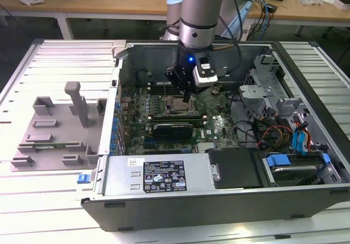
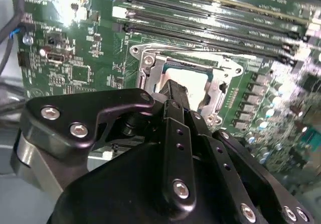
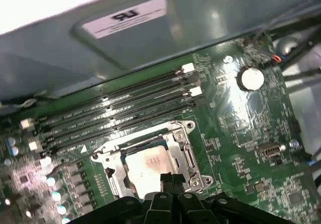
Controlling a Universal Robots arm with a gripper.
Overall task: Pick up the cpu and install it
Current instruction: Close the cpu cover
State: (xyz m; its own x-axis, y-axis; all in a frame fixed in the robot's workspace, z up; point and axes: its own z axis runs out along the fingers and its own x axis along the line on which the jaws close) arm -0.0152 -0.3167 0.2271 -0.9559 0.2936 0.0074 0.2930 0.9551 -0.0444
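Note:
The cpu [image 3: 146, 163], a pale silver square, lies flat inside the motherboard socket's metal frame [image 3: 184, 146]. It also shows in the second wrist view as the cpu [image 2: 190, 77] within the frame [image 2: 223, 83]. My gripper [image 3: 169, 180] hovers just above the cpu's near edge, its two dark fingertips pressed together with nothing between them. In the exterior view the gripper [image 1: 187, 97] hangs from the arm over the socket [image 1: 178, 106] in the middle of the open computer case [image 1: 219, 200]. In the second wrist view the gripper [image 2: 175, 91] covers part of the cpu.
A grey plastic fixture tray [image 1: 54, 129] lies outside the case on the exterior view's left. Memory slots [image 3: 115, 111] run along one side of the socket. A drive cage with coloured cables [image 1: 284, 129] fills the case's right side. A dark expansion card [image 1: 172, 129] sits in front of the socket.

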